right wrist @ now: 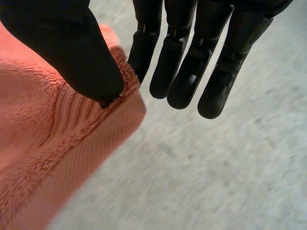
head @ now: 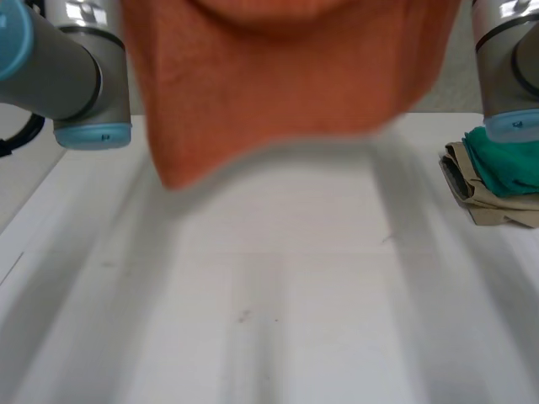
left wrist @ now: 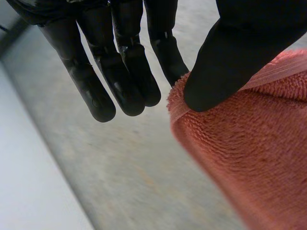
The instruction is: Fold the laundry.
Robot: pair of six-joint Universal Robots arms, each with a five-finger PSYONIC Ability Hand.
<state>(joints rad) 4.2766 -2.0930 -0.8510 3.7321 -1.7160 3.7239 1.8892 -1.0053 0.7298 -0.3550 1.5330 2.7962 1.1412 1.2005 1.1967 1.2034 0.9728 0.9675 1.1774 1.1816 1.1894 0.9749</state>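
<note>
An orange terry towel (head: 278, 76) hangs spread above the white table (head: 278, 303), close in front of the head camera, its lower edge clear of the tabletop. My left hand (left wrist: 120, 72) pinches one upper corner of the towel (left wrist: 259, 143) between its thumb (left wrist: 230, 62) and the nearest finger; the other fingers stay straight. My right hand (right wrist: 192, 62) holds the opposite corner of the towel (right wrist: 57, 143) the same way, with its thumb (right wrist: 72, 48) pressed on the hem.
A small pile of folded laundry (head: 497, 181), green on top of beige, lies at the table's right edge. My left arm (head: 67, 76) and right arm (head: 505, 59) stand raised on either side of the towel.
</note>
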